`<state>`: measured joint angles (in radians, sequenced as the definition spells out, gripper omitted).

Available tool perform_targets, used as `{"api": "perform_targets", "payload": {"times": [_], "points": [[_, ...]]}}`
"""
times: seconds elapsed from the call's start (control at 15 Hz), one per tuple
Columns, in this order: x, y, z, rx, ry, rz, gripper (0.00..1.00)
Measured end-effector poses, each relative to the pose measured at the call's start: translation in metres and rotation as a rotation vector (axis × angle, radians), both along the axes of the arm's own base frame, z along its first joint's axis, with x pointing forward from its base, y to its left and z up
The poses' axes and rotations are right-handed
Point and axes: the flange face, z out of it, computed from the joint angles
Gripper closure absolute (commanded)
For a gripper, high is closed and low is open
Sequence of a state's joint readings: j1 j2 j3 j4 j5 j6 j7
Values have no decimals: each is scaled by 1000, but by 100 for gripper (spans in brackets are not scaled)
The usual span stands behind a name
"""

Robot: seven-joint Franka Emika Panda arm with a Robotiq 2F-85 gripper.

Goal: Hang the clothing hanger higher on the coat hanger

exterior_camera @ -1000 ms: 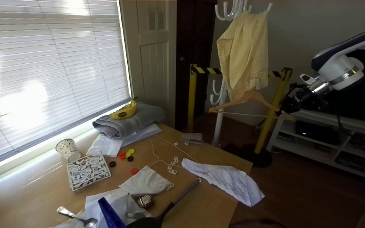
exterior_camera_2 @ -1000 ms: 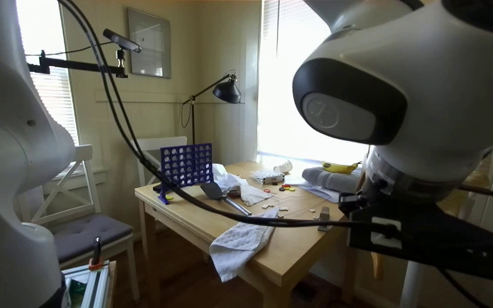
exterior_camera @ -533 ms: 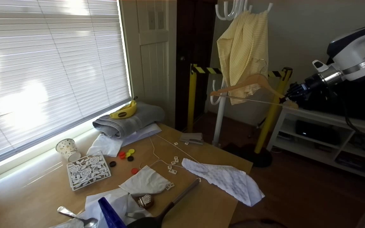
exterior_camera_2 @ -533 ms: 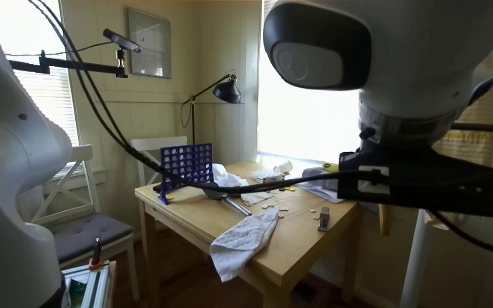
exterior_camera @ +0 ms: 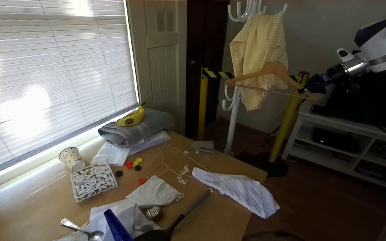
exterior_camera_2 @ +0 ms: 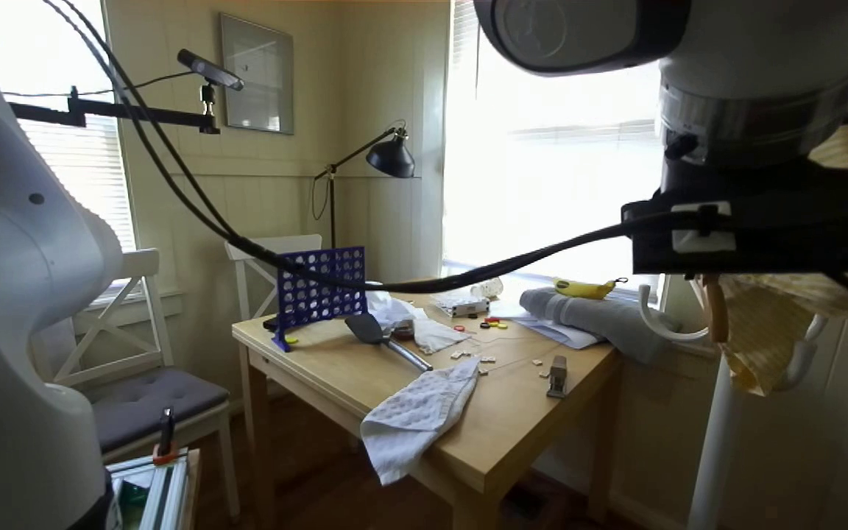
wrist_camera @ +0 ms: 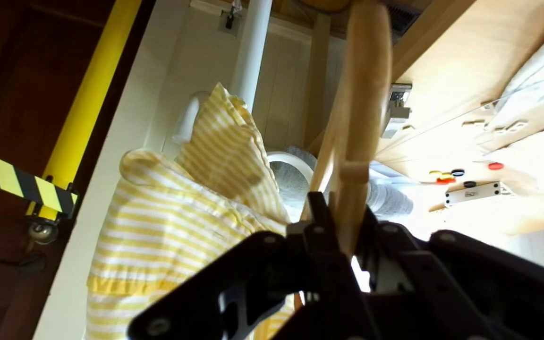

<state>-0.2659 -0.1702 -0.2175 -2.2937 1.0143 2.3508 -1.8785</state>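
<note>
The clothing hanger (exterior_camera: 270, 68), light-brown wood, is held in the air with its metal hook pointing up. The hook overlaps the pale yellow garment (exterior_camera: 255, 50) in an exterior view; I cannot tell if they touch. My gripper (exterior_camera: 303, 90) is shut on the hanger's right end; the wrist view also shows the fingers (wrist_camera: 345, 212) on both sides of the wood (wrist_camera: 369, 85). The coat hanger (exterior_camera: 232, 127) is a white pole stand with upper hooks at the top and lower hooks midway. The hanger is near the lower hooks' height, slightly above. The pole also shows in the wrist view (wrist_camera: 253, 52).
The striped garment hangs from the stand and fills much of the wrist view (wrist_camera: 173, 226). Yellow posts (exterior_camera: 288, 124) with black-yellow tape stand behind. A cluttered wooden table (exterior_camera: 226, 211) is in front. A white TV shelf (exterior_camera: 327, 157) is at right.
My gripper and the clothing hanger have risen and shifted slightly right in an exterior view. The hook now overlaps the garment higher up. The garment's lower edge has shifted a little.
</note>
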Motion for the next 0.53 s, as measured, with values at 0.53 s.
{"api": "perform_targets", "payload": {"times": [0.53], "points": [[-14,28,-6,23,44,46,85]]}}
